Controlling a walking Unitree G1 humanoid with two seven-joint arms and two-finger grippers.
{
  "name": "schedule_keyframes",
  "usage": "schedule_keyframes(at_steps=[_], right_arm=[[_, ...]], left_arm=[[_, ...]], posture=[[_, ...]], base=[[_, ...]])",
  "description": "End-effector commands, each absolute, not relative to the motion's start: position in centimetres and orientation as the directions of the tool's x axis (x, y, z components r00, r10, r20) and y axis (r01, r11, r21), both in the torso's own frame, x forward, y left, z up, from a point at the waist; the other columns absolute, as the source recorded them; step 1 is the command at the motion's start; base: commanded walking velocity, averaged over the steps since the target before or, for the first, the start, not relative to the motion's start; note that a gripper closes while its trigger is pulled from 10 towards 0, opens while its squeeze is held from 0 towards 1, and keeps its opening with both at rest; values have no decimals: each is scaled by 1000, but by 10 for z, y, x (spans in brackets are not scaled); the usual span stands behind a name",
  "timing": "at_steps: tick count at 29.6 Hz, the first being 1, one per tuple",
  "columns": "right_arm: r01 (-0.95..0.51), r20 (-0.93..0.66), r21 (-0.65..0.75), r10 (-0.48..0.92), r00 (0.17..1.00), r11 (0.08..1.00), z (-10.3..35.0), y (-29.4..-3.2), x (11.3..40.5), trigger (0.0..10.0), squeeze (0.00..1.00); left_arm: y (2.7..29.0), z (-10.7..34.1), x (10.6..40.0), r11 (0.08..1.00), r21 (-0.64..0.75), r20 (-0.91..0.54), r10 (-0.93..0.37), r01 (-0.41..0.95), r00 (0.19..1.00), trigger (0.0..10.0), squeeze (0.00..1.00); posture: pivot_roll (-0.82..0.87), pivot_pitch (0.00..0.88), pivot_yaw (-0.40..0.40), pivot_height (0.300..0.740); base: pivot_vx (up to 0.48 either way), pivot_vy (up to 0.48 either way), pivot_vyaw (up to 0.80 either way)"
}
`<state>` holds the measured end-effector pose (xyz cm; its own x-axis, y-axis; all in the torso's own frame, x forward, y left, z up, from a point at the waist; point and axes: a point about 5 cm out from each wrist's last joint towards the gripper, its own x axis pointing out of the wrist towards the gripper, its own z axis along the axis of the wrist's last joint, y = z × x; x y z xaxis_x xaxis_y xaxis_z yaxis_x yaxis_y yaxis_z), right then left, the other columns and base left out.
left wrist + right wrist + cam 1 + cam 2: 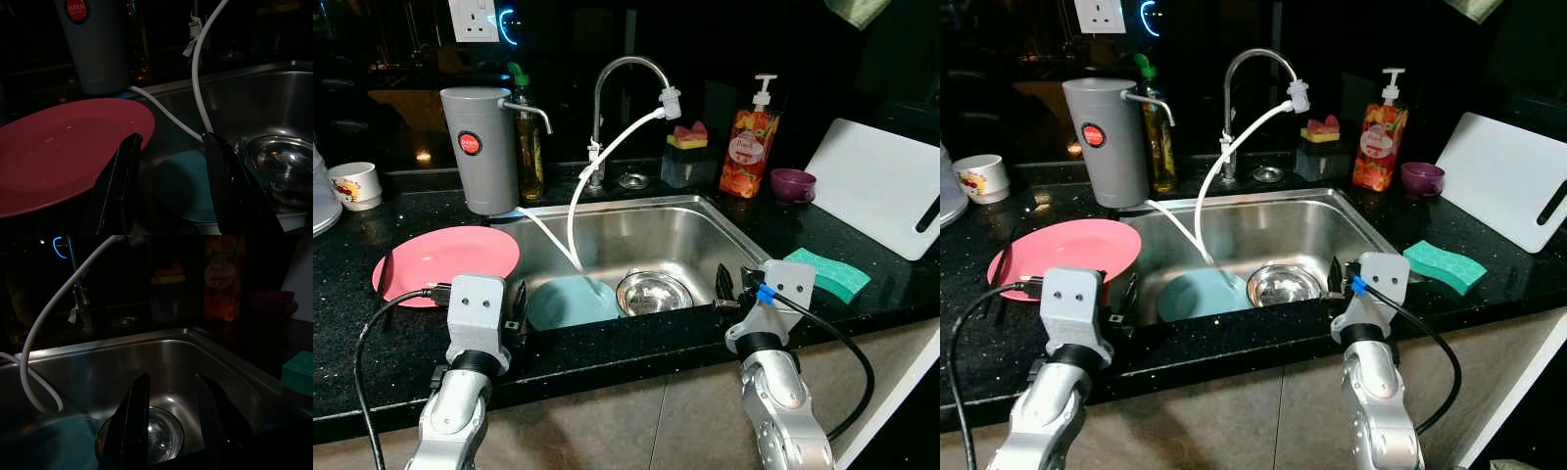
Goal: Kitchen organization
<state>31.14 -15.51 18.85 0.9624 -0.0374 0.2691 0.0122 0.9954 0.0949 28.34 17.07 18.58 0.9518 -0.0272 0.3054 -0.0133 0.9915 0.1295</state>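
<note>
From the head views, the teal plate [570, 302] and steel bowl [653, 292] lie in the sink [724, 227] and the pink plate [445, 259] sits on the worktop [862, 294] at its left, so tidying looks barely begun. The left wrist view shows the left gripper [171, 188] open and empty at the near rim. The right wrist view shows the right gripper [171, 423] likewise open, empty, facing the bowl.

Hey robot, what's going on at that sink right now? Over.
Left gripper open at sink's front edge, left of teal plate. Right gripper open to the right of steel bowl. White hose trails into sink. Nothing held.
</note>
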Motion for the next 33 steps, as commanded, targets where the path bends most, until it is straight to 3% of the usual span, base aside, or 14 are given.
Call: schedule_keyframes(at_steps=[1, 33], right_arm=[[13, 273, 105, -42, 961, 994, 190, -154, 312, 10000, 0], [13, 273, 104, -41, 961, 995, 190, -156, 312, 10000, 0]], left_arm=[[171, 185, 285, 991, 135, 303, -32, -10, 952, 10000, 0], [169, 185, 285, 991, 130, 302, -29, -12, 953, 10000, 0]], posture=[[99, 37, -33, 740], [97, 41, -38, 740]], base=[[0, 0, 0], [0, 0, 0]])
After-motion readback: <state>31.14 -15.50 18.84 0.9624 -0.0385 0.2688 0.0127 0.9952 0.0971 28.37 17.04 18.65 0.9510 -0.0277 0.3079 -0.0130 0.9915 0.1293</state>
